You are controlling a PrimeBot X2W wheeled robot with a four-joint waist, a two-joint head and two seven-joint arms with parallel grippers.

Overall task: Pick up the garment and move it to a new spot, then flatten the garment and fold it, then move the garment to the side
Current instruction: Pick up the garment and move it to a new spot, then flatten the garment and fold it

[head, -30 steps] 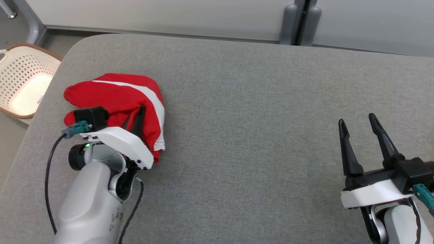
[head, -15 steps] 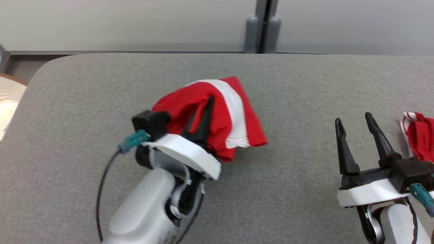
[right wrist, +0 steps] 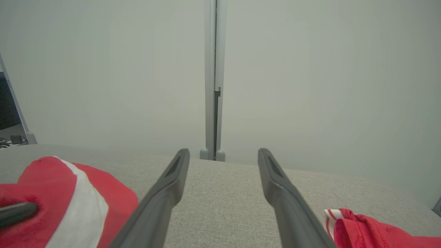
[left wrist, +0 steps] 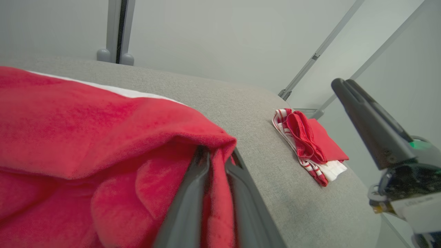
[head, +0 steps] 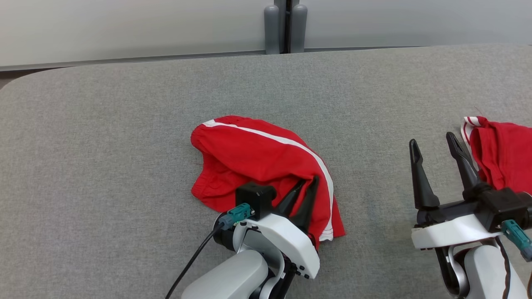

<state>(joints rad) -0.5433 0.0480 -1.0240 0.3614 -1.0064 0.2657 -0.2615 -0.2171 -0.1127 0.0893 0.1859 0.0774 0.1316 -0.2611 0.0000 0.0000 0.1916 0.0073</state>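
Note:
The garment (head: pixel 257 153) is red with a white stripe and lies crumpled on the grey padded table (head: pixel 124 124), near the middle. My left gripper (head: pixel 307 185) sits at the garment's near right edge. In the left wrist view a fold of the red cloth (left wrist: pixel 86 131) stands pinched between the two nearly closed fingers of the left gripper (left wrist: pixel 218 162). My right gripper (head: pixel 432 143) hovers open over bare table to the right, with nothing between its fingers. The right wrist view shows the right gripper (right wrist: pixel 224 155) with the garment (right wrist: pixel 69 193) at its lower left.
A second red and white striped cloth (head: pixel 503 158) lies bunched at the table's right edge, just right of my right gripper; the left wrist view shows this cloth (left wrist: pixel 310 137) too. A pale wall with a grey post (head: pixel 284 25) runs behind the table.
The head camera has swung right. My left gripper has carried the garment from the table's left end to its middle, where it now rests spread wider. The right gripper stayed open but shifted and turned a little.

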